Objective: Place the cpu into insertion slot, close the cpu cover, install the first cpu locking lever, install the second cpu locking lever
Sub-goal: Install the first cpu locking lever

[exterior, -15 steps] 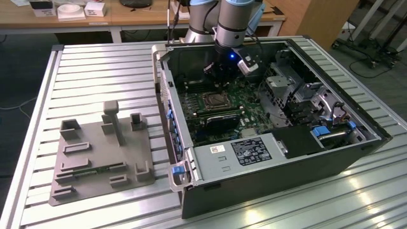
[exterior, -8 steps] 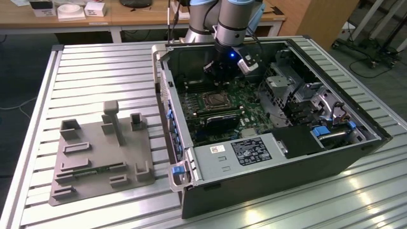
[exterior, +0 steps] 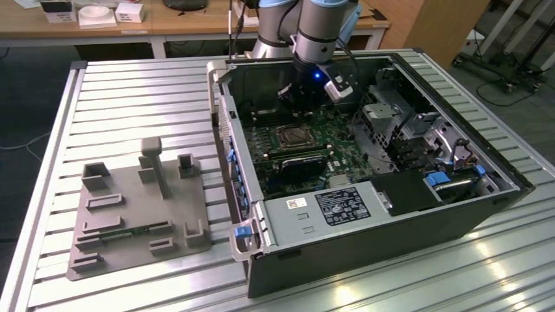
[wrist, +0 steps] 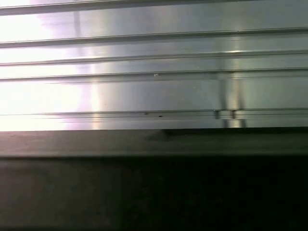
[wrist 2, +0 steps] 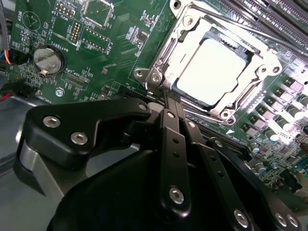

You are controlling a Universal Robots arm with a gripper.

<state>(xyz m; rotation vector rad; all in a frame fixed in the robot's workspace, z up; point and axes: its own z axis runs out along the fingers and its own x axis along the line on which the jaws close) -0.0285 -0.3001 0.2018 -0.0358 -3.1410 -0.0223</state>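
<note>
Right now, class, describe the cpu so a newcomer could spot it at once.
Find the open computer case, then its green motherboard. In the silvery-rimmed insertion slot there, the cpu is the plain pale square, unlike the small dark chips around.

The ribbed metal table (exterior: 130,84) carries an open black computer case (exterior: 347,253) and, at the exterior view's left, a grey fixture plate (exterior: 130,192).

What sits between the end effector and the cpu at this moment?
In the second wrist view, the silvery frame edge of the cpu cover lies between the end effector and the cpu. Nothing else lies on that stretch.
</note>
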